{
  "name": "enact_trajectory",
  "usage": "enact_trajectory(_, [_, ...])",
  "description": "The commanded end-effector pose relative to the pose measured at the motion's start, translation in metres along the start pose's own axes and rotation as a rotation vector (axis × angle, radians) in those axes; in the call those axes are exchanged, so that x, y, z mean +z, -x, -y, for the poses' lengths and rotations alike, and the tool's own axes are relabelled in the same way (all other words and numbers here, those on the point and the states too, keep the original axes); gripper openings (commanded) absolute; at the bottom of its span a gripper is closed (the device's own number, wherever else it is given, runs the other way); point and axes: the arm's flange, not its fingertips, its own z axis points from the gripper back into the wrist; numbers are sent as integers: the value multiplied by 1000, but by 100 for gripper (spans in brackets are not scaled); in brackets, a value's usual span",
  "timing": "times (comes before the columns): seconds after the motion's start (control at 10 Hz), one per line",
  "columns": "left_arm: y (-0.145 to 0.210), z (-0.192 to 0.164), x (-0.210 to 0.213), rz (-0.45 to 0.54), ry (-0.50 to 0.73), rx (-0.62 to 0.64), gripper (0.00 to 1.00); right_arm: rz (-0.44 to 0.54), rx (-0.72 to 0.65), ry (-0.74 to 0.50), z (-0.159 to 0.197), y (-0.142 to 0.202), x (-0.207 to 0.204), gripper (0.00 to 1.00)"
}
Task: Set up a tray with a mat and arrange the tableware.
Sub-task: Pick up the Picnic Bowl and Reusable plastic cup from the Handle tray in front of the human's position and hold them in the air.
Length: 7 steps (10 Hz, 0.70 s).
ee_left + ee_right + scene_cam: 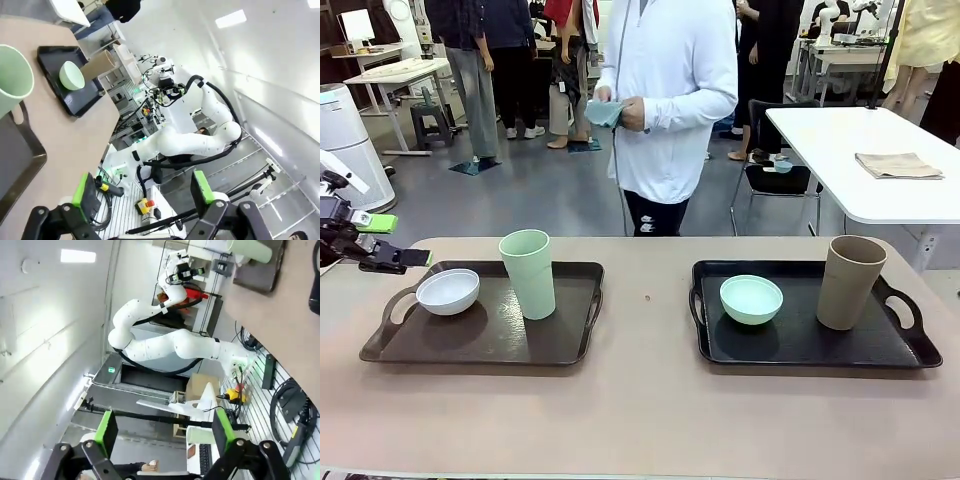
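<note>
A dark brown tray and a black tray lie on the table. On the left tray [485, 345] stand a white bowl [447, 291] and a pale green tumbler [528, 273]. The right tray [800, 350] carries a mint green bowl [751, 299] and a tan tumbler [851, 282]. My left gripper [398, 240] hovers open and holds nothing, just left of the left tray's handle. Its green pads [82, 190] stand wide apart in the left wrist view, which also catches the pale green tumbler [15, 80] and mint green bowl [71, 75]. My right gripper [165, 429] is open, off the table. At the far side, a person holds a folded teal cloth [603, 112], perhaps the mat.
The bare tan table [645, 300] runs between the trays and along the front edge. A white table [860, 160] with a folded cloth stands behind at the right. Several people stand farther back. My right arm [190, 140] shows beyond the table's end.
</note>
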Motion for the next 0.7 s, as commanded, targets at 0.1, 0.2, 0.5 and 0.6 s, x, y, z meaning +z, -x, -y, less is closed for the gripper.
enact_trajectory(0.1, [-2, 8, 3, -8, -33, -13, 100, 52, 38, 8, -9, 4, 11, 100])
enact_trajectory(0.2, [-2, 8, 3, -8, -33, -13, 100, 52, 38, 8, -9, 4, 11, 100])
enact_trajectory(0.5, [-2, 8, 3, -8, -33, -13, 100, 52, 38, 8, -9, 4, 11, 100])
enact_trajectory(0.6, [-2, 8, 3, -8, -33, -13, 100, 52, 38, 8, -9, 4, 11, 100])
